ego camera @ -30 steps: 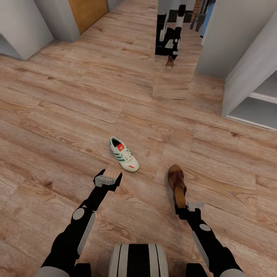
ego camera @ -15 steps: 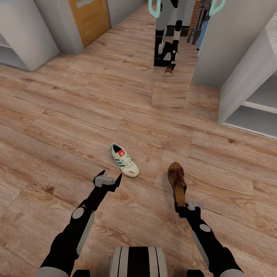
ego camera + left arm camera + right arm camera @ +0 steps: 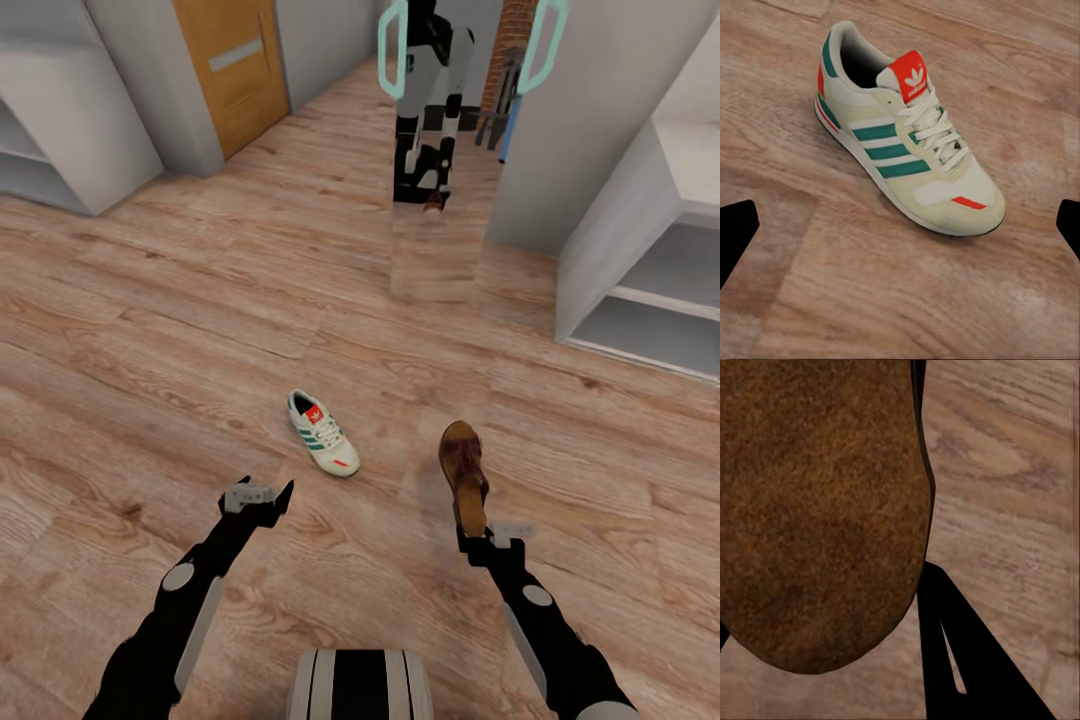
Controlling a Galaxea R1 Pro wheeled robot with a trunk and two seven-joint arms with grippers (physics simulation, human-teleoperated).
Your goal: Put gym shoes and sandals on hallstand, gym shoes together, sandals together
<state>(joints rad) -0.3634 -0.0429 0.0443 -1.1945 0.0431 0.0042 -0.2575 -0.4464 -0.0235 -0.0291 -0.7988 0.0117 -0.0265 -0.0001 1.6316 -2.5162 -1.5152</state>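
**One gym shoe on the floor, one sandal held by the right arm**

A single gym shoe [image 3: 323, 433] lay flat on its sole on the corridor floor [image 3: 150, 330], ahead of the robot and between its two arms. In the head view its long axis ran diagonally: the toe pointed toward the robot and to its right, the heel opening away and to its left. The left wrist view showed the same gym shoe [image 3: 906, 142] with green side stripes, white laces and a red-orange tongue; the shoe sat apart from the two dark fingertips at the picture's edges.

The left end effector [image 3: 256, 497] hung above the floor just short of the shoe, its fingers spread wide with nothing between them.

The right end effector [image 3: 488, 537] was closed on the heel end of a brown sandal [image 3: 465, 474]. The sandal's long axis ran nearly straight away from the robot, toe outward, extending forward from the fingers. In the right wrist view the sandal's brown surface [image 3: 817, 510] lay close before the camera, over the plank floor [image 3: 1012, 472].

A pale grey open shelf unit [image 3: 650, 270] stood at the robot's far right, well apart from both shoes. A wooden door [image 3: 235, 70] stood far ahead on the left.
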